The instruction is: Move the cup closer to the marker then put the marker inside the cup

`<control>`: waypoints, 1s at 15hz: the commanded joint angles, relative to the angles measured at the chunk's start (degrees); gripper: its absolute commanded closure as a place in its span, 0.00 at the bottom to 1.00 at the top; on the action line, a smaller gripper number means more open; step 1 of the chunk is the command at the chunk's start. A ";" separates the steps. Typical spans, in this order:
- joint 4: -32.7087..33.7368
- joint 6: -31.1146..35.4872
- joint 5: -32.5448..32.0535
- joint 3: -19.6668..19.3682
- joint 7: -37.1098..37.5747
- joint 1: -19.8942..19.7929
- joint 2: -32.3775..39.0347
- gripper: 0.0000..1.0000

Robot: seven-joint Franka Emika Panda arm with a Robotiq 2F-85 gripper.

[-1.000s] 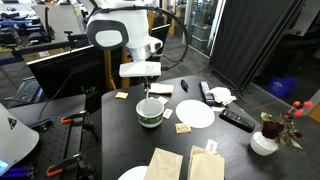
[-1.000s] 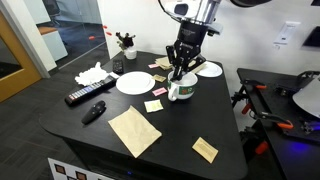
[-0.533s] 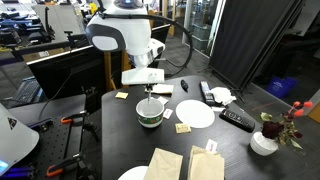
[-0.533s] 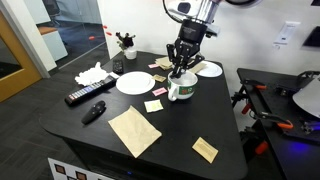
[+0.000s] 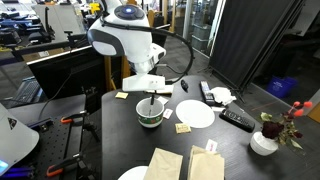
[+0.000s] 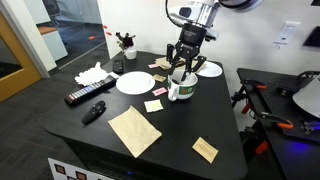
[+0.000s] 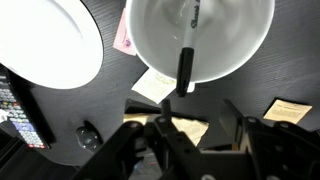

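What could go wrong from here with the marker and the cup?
The marker leans up past the rim of the cup, so it might tip out or pull the cup over. The pincer, apparently open, hangs just above it; a sideways move could knock the marker's top end.

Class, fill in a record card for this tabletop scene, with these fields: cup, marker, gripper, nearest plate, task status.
cup: white, bowl-like, green patterned band, upright on the black table
marker: dark and slim, stands inside the cup, upper end above the rim
gripper: open, directly above the cup, fingers apart from the marker
nearest plate: flat, white, bare, beside the cup
task status: marker appears to be in the cup and released
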 commanded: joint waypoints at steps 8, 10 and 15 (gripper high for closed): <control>-2.30 1.64 2.84 2.06 -1.85 0.45 -3.68 0.00; -3.24 1.64 2.67 2.53 -1.17 0.73 -5.53 0.00; -6.49 1.70 2.94 3.13 -0.01 1.47 -12.04 0.00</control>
